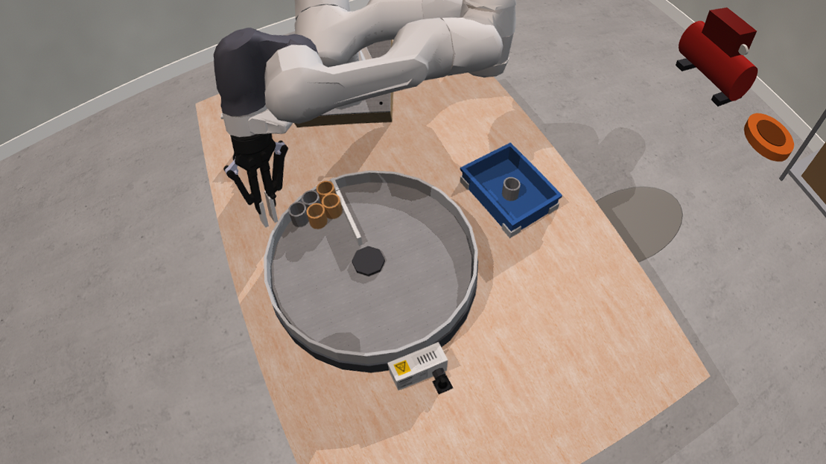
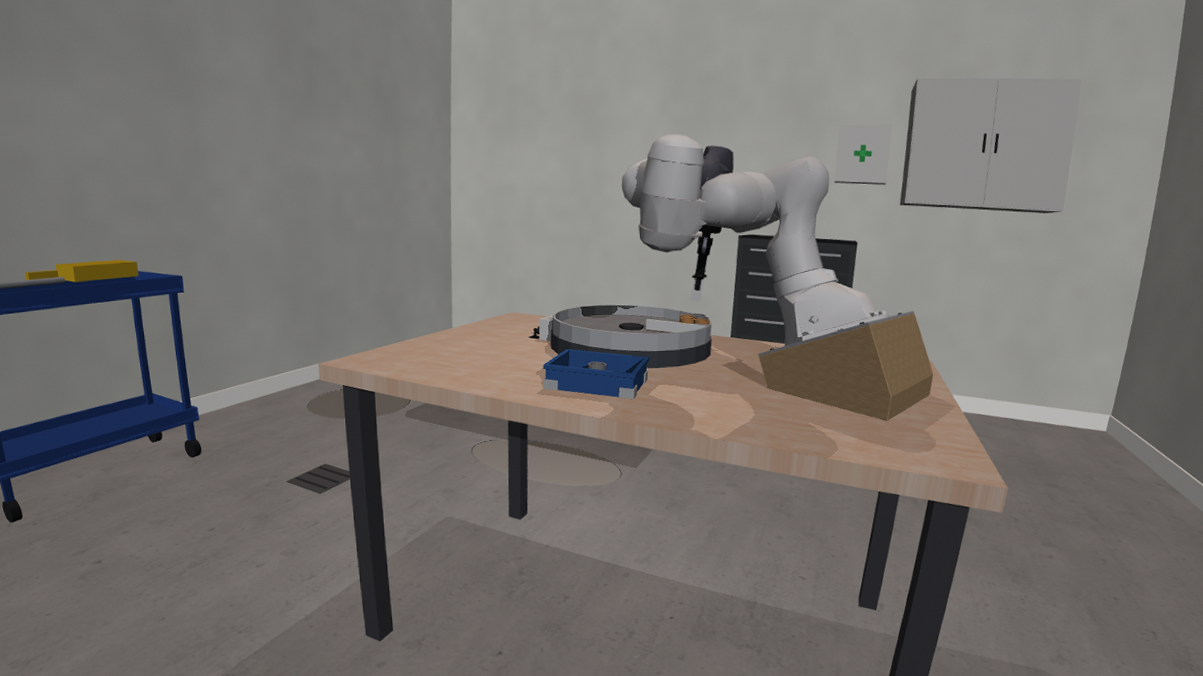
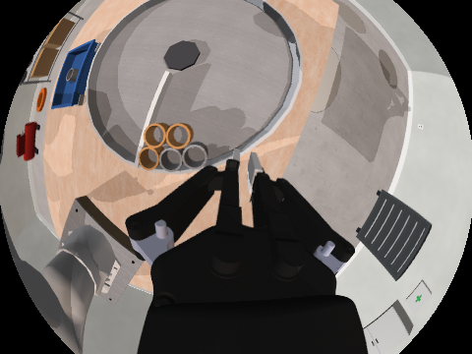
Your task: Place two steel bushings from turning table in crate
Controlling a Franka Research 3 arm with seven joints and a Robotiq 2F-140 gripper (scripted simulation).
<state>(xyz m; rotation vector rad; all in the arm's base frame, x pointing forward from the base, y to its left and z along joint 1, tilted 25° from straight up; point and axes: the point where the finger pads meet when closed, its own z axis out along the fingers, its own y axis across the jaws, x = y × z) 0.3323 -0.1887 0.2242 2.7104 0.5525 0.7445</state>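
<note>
- The gripper (image 1: 268,223) (image 2: 697,292) (image 3: 243,159) hangs above the turning table's far-left rim, nearly closed, holding nothing.
- Just beside it in the top view, two steel bushings (image 1: 298,219) (image 3: 196,158) and three copper-coloured bushings (image 1: 316,219) (image 3: 178,147) stand clustered on the turning table (image 1: 409,311) (image 2: 624,344) (image 3: 236,49).
- Right of that, one steel bushing (image 1: 510,193) (image 2: 596,364) (image 3: 72,80) stands in the blue crate (image 1: 538,211) (image 2: 589,383) (image 3: 73,97).
</note>
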